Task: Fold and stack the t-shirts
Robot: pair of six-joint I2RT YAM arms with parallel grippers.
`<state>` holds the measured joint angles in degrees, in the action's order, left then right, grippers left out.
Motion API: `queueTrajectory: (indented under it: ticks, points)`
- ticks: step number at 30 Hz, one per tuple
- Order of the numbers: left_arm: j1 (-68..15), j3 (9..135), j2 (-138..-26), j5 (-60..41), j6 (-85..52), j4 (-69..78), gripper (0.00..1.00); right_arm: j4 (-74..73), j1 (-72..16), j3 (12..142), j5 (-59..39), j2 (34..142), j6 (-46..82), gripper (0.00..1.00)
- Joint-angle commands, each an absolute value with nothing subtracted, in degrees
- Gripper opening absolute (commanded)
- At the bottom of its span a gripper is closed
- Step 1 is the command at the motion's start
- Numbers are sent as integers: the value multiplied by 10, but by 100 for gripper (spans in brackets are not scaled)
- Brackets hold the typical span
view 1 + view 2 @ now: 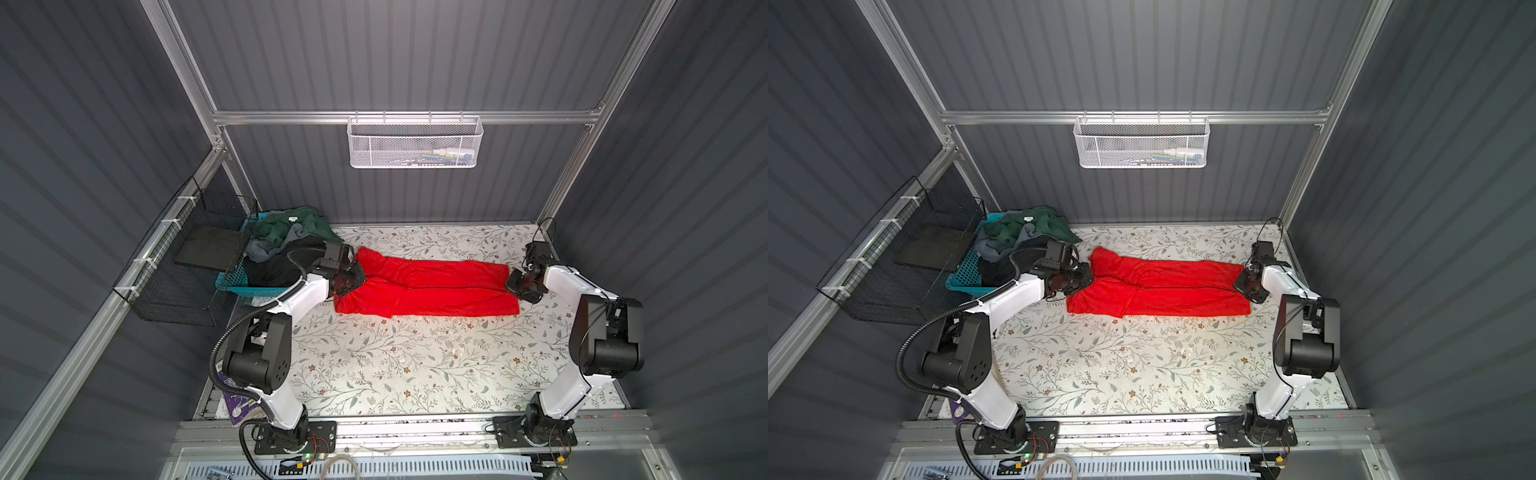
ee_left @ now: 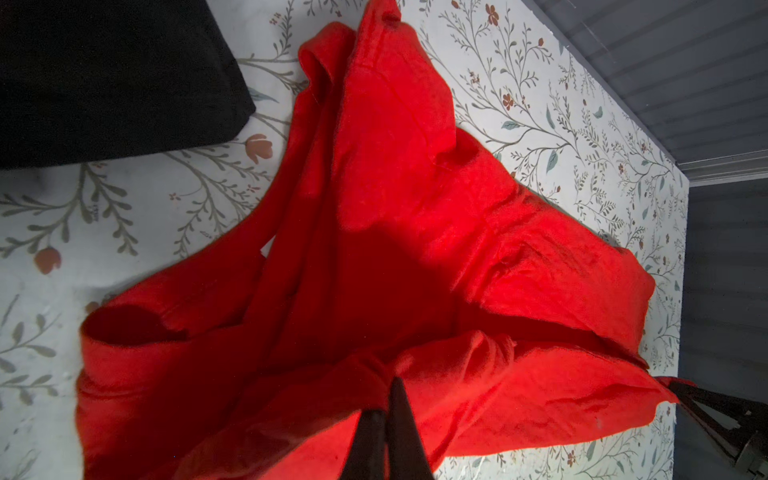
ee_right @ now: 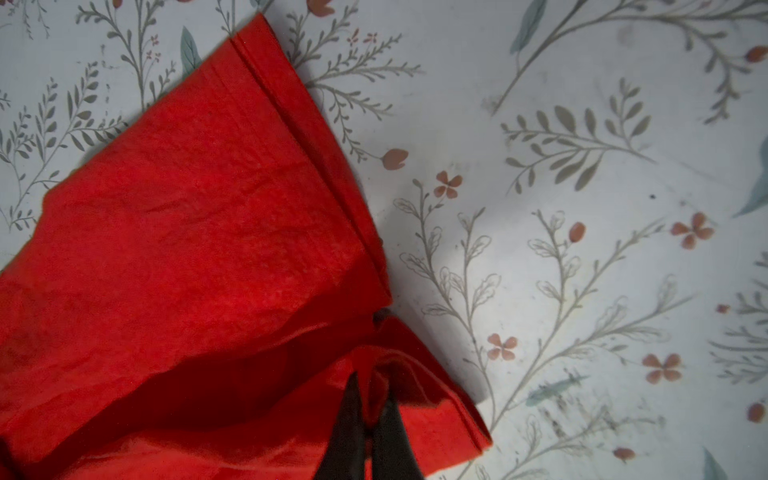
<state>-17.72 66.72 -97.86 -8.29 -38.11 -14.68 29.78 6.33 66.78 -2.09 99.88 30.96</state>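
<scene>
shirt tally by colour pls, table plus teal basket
red t-shirt: 1
dark green t-shirt: 1
grey t-shirt: 1
black t-shirt: 1
Total: 4 in view; the pile in the teal basket may hide more.

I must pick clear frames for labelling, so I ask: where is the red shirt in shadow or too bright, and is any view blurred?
In both top views the red shirt is evenly lit, folds visible; in the left wrist view a shadow darkens its middle; in the right wrist view light is even, the cloth sharp.
</scene>
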Motion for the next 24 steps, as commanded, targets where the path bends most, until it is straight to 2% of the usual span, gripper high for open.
queueTrajectory:
  ticks: [1,5,7,12,15,16,17,18,20,23,24]
  points:
    - [-173,684,-985,-70,-369,-145,0,306,63,682,-11,1009,302,0]
    - [-172,681,-984,-66,-370,-140,0,309,62,689,-9,1016,301,0]
    - [-173,680,-985,-65,-370,-139,0,314,63,694,-7,1020,297,21]
    - [-173,686,-990,-79,-374,-132,0,322,66,702,0,1014,287,36]
    - [-173,694,-991,-79,-367,-143,0,322,65,696,-1,997,287,37]
    - [-172,699,-990,-76,-363,-150,7,321,66,692,-1,991,286,43]
    - [-172,700,-988,-74,-360,-154,26,321,66,689,3,984,286,50]
    - [-172,702,-986,-73,-359,-155,37,322,65,686,7,979,286,57]
    - [-172,701,-978,-72,-355,-155,48,326,64,676,18,964,285,70]
    - [-173,700,-963,-68,-348,-159,81,325,56,656,35,932,285,91]
    - [-172,694,-954,-66,-346,-159,86,323,52,649,38,920,286,96]
